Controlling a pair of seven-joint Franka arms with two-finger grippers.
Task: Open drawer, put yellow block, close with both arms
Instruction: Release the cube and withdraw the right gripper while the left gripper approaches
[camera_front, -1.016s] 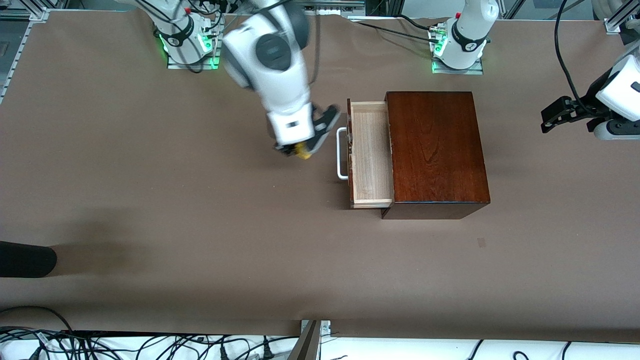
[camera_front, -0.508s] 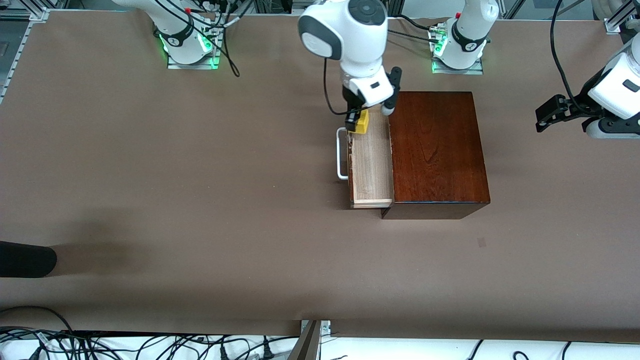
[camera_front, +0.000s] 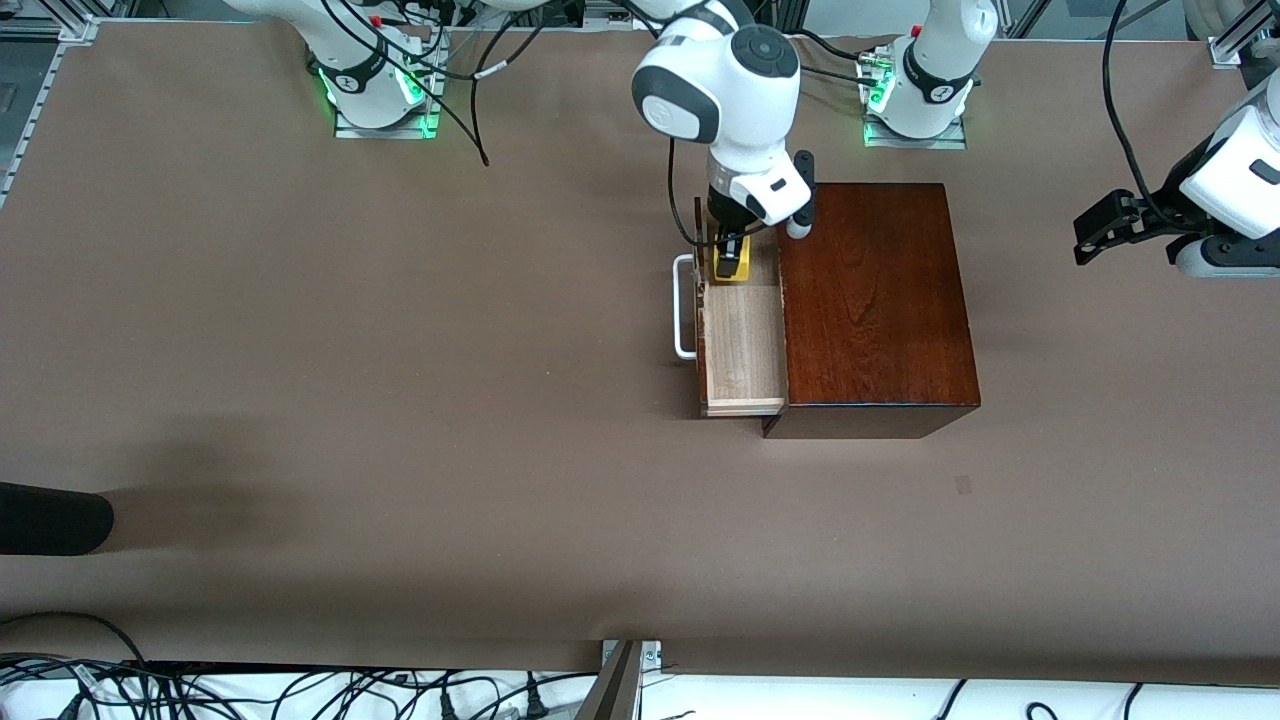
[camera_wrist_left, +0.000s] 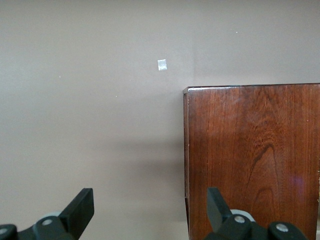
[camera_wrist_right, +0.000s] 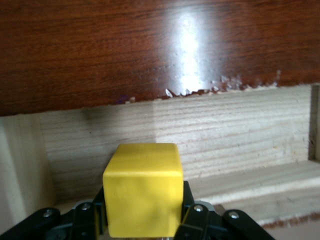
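Note:
The drawer (camera_front: 742, 345) stands pulled out of the dark mahogany box (camera_front: 872, 300), its white handle (camera_front: 683, 307) toward the right arm's end of the table. My right gripper (camera_front: 730, 258) is shut on the yellow block (camera_front: 731, 268) and holds it inside the drawer's end farther from the front camera. In the right wrist view the block (camera_wrist_right: 143, 189) sits between the fingers, in front of the drawer's pale wood wall (camera_wrist_right: 235, 132). My left gripper (camera_front: 1095, 232) is open and empty, held above the table past the box; its wrist view shows the box top (camera_wrist_left: 252, 150).
A small pale mark (camera_front: 962, 485) lies on the brown table nearer the front camera than the box. A dark object (camera_front: 50, 518) reaches in at the table's edge at the right arm's end. Cables run along the front edge.
My right gripper carried the yellow block from over the table beside the handle to the drawer and lowered it inside. My left arm has barely moved.

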